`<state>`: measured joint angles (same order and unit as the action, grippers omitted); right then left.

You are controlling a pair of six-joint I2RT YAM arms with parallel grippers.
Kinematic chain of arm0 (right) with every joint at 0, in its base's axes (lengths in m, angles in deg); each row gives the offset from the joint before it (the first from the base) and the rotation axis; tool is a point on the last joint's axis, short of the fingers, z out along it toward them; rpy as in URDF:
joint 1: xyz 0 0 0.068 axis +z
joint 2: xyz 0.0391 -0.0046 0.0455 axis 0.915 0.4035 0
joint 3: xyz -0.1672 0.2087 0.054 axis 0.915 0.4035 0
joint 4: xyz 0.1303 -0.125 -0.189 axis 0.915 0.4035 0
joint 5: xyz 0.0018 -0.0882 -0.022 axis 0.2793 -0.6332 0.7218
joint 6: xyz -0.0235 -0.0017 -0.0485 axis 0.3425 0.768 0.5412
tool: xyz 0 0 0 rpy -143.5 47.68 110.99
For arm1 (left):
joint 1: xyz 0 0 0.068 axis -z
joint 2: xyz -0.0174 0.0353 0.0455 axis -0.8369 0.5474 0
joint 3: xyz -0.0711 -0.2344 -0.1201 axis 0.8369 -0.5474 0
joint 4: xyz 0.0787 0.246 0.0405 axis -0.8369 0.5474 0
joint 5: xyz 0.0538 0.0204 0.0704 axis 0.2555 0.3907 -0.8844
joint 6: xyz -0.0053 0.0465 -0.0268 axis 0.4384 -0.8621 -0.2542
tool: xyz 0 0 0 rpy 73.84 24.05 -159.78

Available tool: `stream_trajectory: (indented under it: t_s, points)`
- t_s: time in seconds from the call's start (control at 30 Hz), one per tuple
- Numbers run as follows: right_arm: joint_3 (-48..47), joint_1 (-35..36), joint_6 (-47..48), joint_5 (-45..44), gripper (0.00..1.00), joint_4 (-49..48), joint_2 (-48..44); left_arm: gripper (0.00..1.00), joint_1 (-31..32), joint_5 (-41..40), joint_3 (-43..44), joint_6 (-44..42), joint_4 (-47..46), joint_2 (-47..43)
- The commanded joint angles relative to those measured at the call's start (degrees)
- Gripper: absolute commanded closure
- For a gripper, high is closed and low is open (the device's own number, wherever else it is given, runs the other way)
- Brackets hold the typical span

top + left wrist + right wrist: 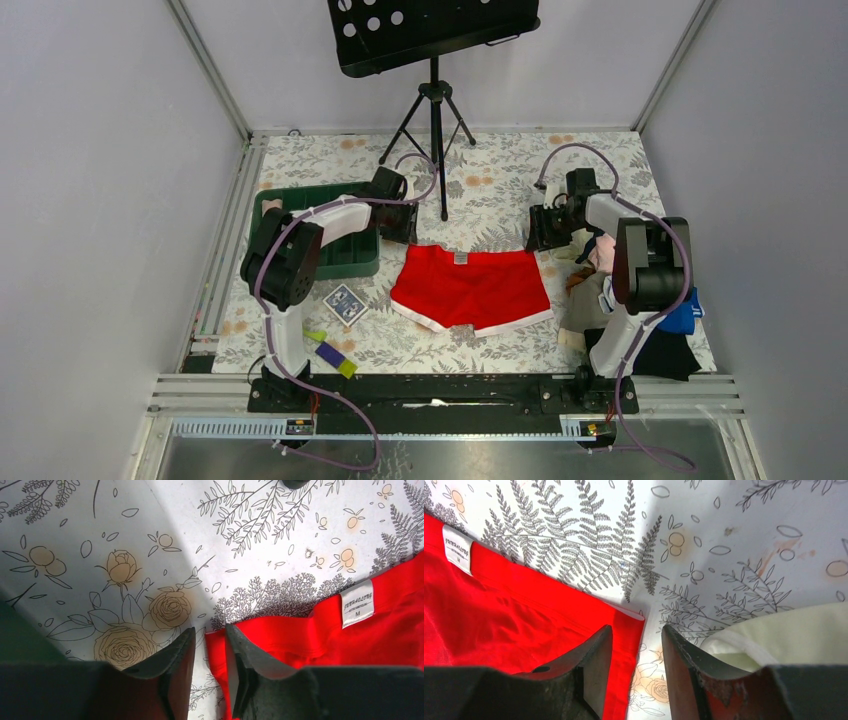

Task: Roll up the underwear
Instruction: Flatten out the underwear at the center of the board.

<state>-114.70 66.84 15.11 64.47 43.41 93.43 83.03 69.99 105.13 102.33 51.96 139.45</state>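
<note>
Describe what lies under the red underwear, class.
The underwear lies spread on the floral tablecloth, which shows at its edges. The patch directly beneath is covered, so nothing else can be confirmed there.

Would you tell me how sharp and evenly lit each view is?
Top external: even light, sharp, the underwear well exposed. Left wrist: a soft shadow darkens the tablecloth at left; the label is crisp. Right wrist: the tablecloth is bright at upper centre; the fingers are dark and slightly blurred.

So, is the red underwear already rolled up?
No, the underwear lies spread out flat, with no roll in it.
</note>
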Motion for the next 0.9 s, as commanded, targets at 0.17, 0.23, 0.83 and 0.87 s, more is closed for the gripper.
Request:
stream_trajectory:
  t_s: [0.17, 0.23, 0.83, 0.87]
  points:
    - [-1.1, 1.2, 0.8, -0.7, 0.54, 0.4, 2.4, 0.54, 0.3, 0.7, -0.4, -1.6, -0.2, 0.7]
    - [-0.7, 1.9, 0.8, -1.7, 0.54, 0.3, 2.6, 0.57, 0.8, -0.4, -0.4, -2.4, 0.2, 1.0]
    - [0.7, 4.5, -0.3, -6.7, 0.58, 0.4, 4.0, 0.59, 1.9, -2.4, -1.1, -4.2, 4.7, -3.4]
    - [0.8, 4.5, -0.4, -6.7, 0.58, 0.5, 3.8, 0.58, 1.7, -2.9, -1.2, -3.7, 4.7, -4.1]
